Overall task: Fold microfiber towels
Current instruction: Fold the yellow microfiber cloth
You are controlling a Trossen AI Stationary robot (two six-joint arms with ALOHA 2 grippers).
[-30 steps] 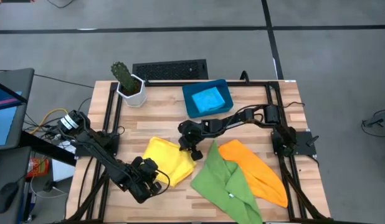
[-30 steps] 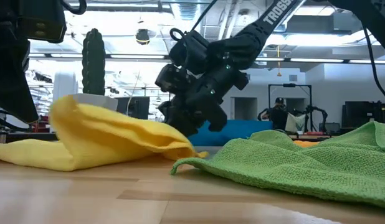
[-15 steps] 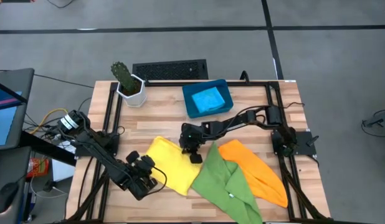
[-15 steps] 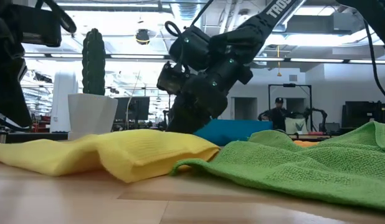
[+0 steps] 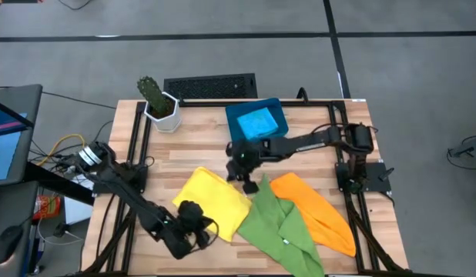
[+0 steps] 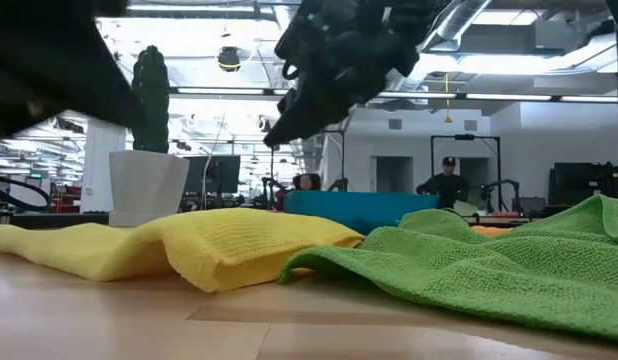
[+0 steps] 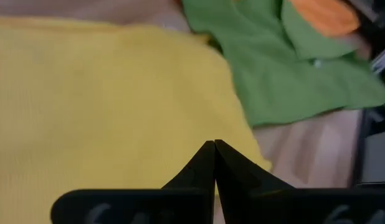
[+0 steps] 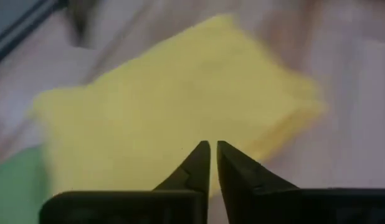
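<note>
Your yellow towel (image 5: pixel 212 201) lies folded on the wooden worktop (image 5: pixel 192 150), toward the front and left of centre, flat apart from a soft ridge along its near fold in the low view (image 6: pixel 204 248). Neither gripper holds it.

Your left gripper (image 5: pixel 193 231) hovers raised above the towel's front-left edge. In the left wrist view the two dark fingers (image 7: pixel 208 163) are pressed together to a single point over the yellow cloth (image 7: pixel 105 106), with nothing pinched between them.

Your right gripper (image 5: pixel 247 178) hangs above the worktop just off the yellow towel's back-right corner, near the tip of the green towel (image 5: pixel 275 223). In the right wrist view its fingers (image 8: pixel 202 163) stand a narrow slit apart with no cloth in the gap; the yellow towel (image 8: pixel 174 106) lies below and ahead of them. In the low view the gripper (image 6: pixel 289 125) is raised well clear of the cloth.

The green towel lies unfolded just to the right of the yellow one, their edges touching, and it overlaps the orange towel (image 5: pixel 319 211), which stretches toward the front right corner. The light blue towel (image 5: pixel 257 123) lies folded inside the dark-blue tray (image 5: pixel 235 132) at the back of the worktop, behind the right gripper. A potted cactus (image 5: pixel 155 98) stands at the back left corner.
</note>
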